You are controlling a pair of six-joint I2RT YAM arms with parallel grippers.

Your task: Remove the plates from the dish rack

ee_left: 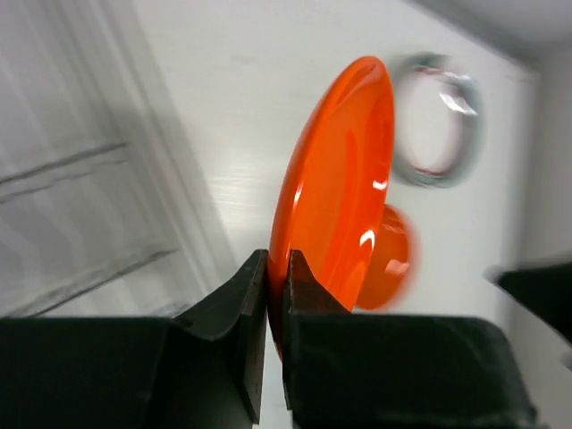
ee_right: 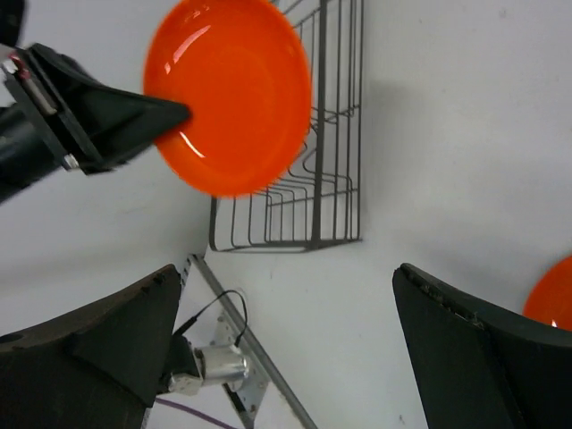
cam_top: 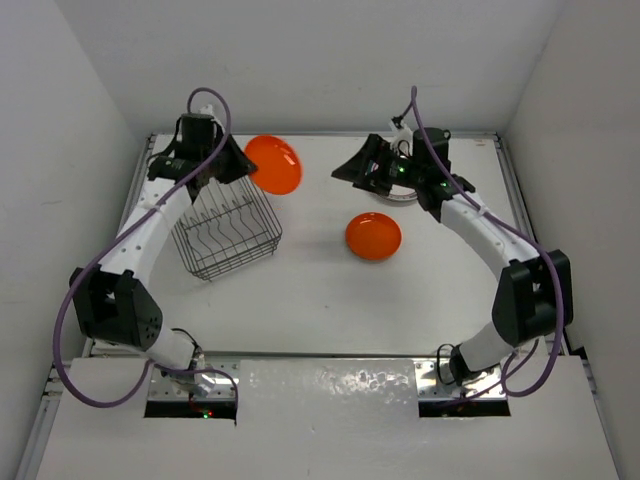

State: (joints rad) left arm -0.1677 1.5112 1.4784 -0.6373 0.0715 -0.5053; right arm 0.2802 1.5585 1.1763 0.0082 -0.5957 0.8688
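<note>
Left gripper (ee_left: 275, 268): jaws together, clamped on the rim of the plain orange-red plate (ee_left: 340, 179).
- Left wrist view: the plate is seen at a slant, as a tall ellipse, and the disc runs up the frame from between the fingertips.
- Top view: the plate sits at 3 o'clock of the gripper and at 1 o'clock of the dish rack (cam_top: 225, 228), outside the wires. Its face is tilted, not flat.
- Cannot tell whether its lower rim touches the table (cam_top: 300, 300).

Right gripper (ee_right: 286, 268): fingers wide apart, holding nothing.
- Top view: it is over the white plate with teal-and-pink rim (cam_top: 405, 197), which it partly hides.

Second orange plate (cam_top: 373, 236): flat on the table, at 4 o'clock of the held plate and well apart from it.

Rack: no plate shows among the tines in the top or right wrist views.

Key relation:
- The held plate is already clear of the rack, with bare table at its 5 o'clock, between the rack and the second orange plate.
- Judgement: the set-down calls for laying the disc flat before release. Only the left arm is on it. The right arm is nearer the landed plates.

Writing: no brand, label or text legible in any view.
</note>
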